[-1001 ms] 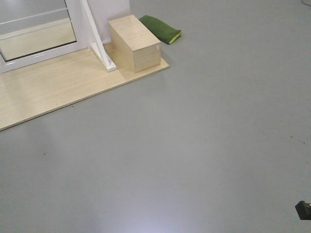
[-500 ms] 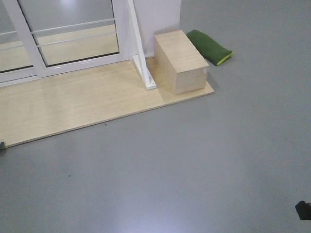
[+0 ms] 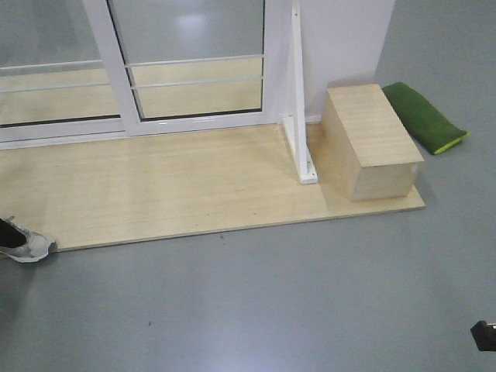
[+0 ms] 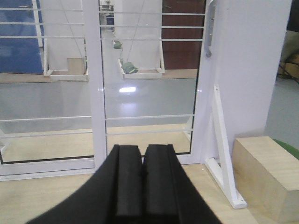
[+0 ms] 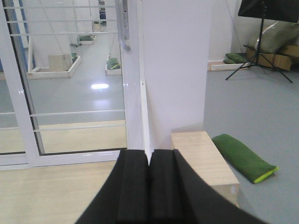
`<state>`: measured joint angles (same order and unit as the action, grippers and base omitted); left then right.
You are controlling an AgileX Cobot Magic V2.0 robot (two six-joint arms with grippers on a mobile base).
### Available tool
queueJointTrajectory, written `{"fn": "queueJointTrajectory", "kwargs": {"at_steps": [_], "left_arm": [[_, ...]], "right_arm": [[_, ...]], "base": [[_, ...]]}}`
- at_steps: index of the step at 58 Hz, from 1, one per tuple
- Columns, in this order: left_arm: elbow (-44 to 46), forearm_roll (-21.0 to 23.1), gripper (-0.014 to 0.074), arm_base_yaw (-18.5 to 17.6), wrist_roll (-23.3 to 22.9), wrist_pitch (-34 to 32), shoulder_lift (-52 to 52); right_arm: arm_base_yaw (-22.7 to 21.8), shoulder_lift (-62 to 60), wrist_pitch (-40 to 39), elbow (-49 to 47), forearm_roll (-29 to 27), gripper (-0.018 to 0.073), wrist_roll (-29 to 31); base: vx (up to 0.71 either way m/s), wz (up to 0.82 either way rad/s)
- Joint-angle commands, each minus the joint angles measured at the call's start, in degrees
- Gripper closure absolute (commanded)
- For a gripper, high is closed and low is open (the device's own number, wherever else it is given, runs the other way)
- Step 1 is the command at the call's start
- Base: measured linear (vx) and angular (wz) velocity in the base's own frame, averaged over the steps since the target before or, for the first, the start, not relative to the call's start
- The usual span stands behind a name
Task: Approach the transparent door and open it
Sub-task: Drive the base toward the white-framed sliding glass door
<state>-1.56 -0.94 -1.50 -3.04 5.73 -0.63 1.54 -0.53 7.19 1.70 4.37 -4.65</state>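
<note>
With left claw point(image 4: 142, 156) and right claw point(image 5: 149, 158) both pressed together, drive squarely toward the door point(image 3: 194, 46) at the far edge of the platform point(image 3: 155, 186), stopping once its handle point(image 5: 123, 25) is reachable.

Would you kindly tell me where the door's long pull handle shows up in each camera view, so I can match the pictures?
Exterior front-facing: the pull handle is not in it; the picture cuts the door off lower down.
Left wrist: pull handle at the top, right of centre.
Right wrist: pull handle at the top, left of centre.
Shared landmark: the wooden box, at the right in all three.
</note>
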Motion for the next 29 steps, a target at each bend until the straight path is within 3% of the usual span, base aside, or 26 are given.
{"fn": "queueJointTrajectory", "kwargs": {"at_steps": [1, 29], "left_arm": [[-1.7, 0.53, 0.0602, -0.26, -0.37, -4.83, -0.72], [-1.7, 0.53, 0.0602, -0.26, -0.37, -4.83, -0.72]], "right_arm": [[-0.14, -0.86, -4.86, 0.82, 0.41, 0.0564, 0.36], [-0.14, -0.86, -4.86, 0.82, 0.41, 0.0564, 0.36]], "base": [[0.44, 0.35], [0.43, 0.19]]}}
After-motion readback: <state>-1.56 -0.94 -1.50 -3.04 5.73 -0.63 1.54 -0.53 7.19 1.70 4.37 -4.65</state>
